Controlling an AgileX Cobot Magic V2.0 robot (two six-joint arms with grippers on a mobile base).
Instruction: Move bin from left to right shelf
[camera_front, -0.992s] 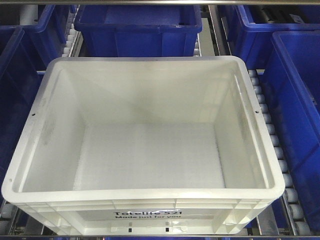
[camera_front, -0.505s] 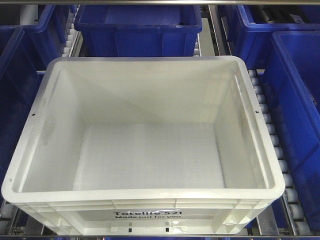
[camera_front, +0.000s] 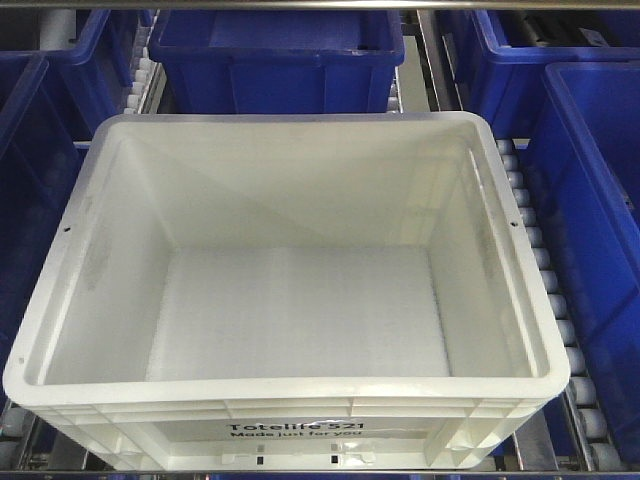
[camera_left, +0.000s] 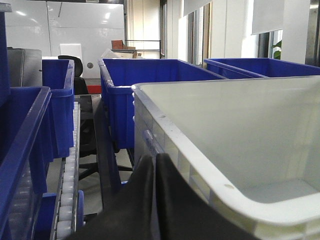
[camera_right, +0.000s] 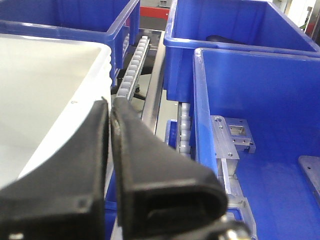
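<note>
Grey roller-wheel rack lane (camera_front: 545, 290) carrying everything, dark blue plastic totes (camera_front: 275, 50) crowding around | large white rectangular plastic bin (camera_front: 290, 300) sitting empty between both grippers | left gripper (camera_left: 152, 165) pressing shut beside its left wall | right gripper (camera_right: 109, 107) closing nearly shut at its right rim | thick rim, black "Totelife 521" print facing front

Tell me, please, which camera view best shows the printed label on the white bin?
The exterior front-facing view: the black print reads on the bin front wall. Both wrist views show only its side rim and interior, no print.
</note>
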